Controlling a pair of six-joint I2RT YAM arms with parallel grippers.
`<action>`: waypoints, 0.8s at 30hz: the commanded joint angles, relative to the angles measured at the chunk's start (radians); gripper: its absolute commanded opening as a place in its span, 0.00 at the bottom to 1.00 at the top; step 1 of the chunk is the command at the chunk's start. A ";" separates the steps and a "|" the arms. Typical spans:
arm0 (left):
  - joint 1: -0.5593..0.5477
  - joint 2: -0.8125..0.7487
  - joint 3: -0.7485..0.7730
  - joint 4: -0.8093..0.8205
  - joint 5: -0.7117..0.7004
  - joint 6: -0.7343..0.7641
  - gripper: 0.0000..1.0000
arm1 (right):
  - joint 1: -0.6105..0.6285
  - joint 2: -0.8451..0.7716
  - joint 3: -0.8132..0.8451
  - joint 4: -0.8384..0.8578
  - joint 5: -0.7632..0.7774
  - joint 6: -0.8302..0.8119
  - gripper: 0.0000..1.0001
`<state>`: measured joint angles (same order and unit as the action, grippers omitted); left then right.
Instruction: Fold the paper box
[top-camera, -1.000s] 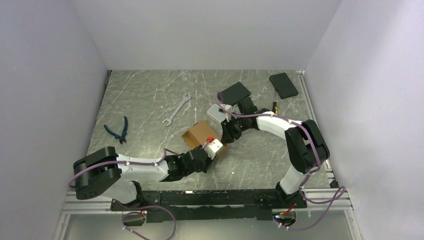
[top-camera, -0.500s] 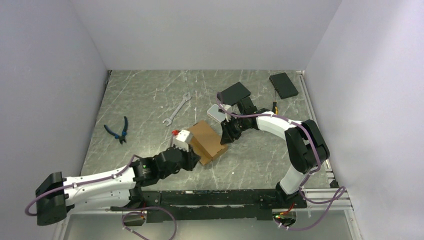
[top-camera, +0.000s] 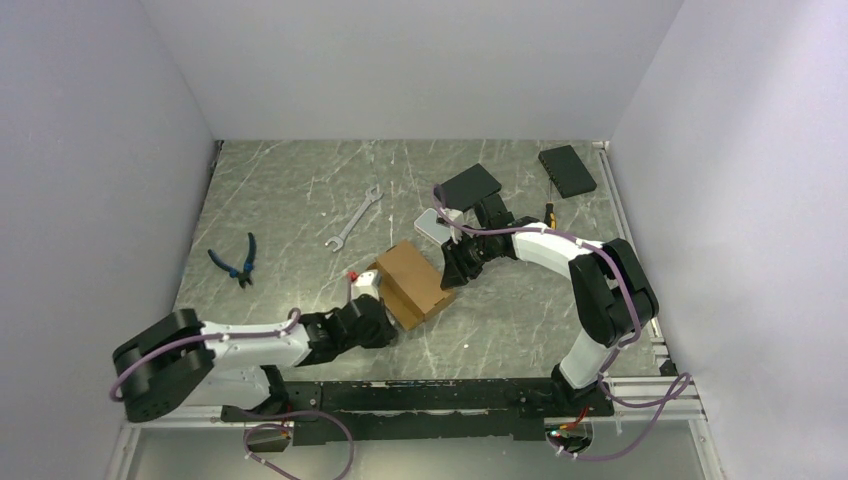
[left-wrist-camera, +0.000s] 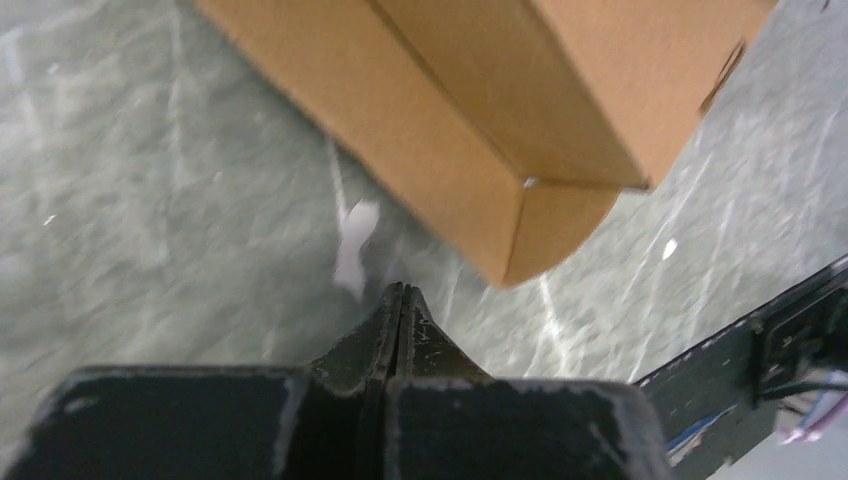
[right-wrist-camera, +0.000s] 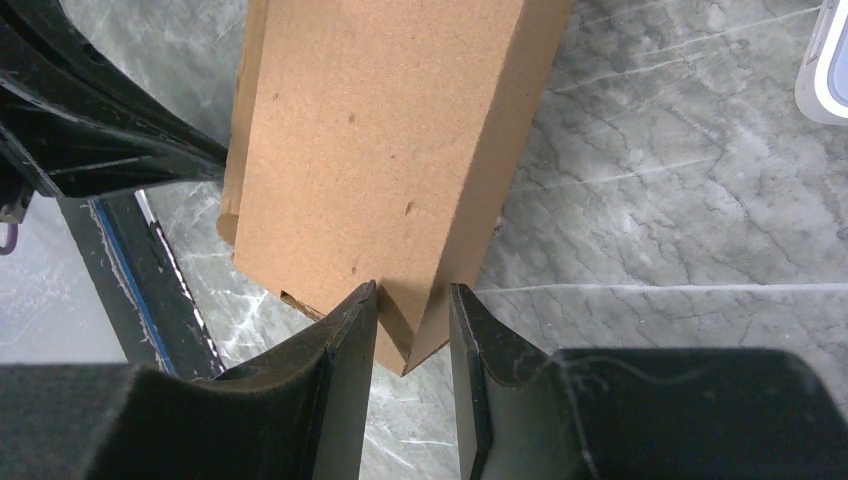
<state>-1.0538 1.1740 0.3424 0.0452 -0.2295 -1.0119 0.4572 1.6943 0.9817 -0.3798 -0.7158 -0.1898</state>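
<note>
The paper box (top-camera: 412, 282) is a brown cardboard carton lying not fully closed near the middle of the table. My right gripper (top-camera: 447, 280) is at its right corner. In the right wrist view, the gripper (right-wrist-camera: 412, 290) has that corner of the box (right-wrist-camera: 380, 150) between its two fingers. My left gripper (top-camera: 384, 321) is low on the table by the box's near-left side. In the left wrist view it is shut and empty (left-wrist-camera: 402, 290), and the box's corner (left-wrist-camera: 545, 235) is just beyond its tips, not touching them.
A wrench (top-camera: 353, 216) and blue-handled pliers (top-camera: 236, 260) lie to the left. Two black slabs (top-camera: 470, 183) (top-camera: 566, 170) lie at the back right. A small translucent white case (top-camera: 432, 226) sits just behind the box. The black rail (top-camera: 430, 395) runs along the near edge.
The left arm pulled off the box top, swung left, then returned low beside the box with its jaws closed. The box is still not fully closed. The right arm has not moved.
</note>
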 joint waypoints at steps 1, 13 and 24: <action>0.058 0.116 0.060 0.161 0.071 -0.021 0.00 | 0.012 0.038 0.006 -0.001 0.082 -0.031 0.35; 0.156 0.299 0.399 0.080 0.171 0.131 0.00 | 0.031 0.050 0.011 -0.006 0.109 -0.034 0.34; 0.196 0.083 0.272 -0.240 0.028 0.100 0.04 | 0.032 0.069 0.021 -0.014 0.148 -0.035 0.34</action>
<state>-0.8883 1.3846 0.6495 -0.0731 -0.1184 -0.8986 0.4702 1.7058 1.0039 -0.3775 -0.6792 -0.1909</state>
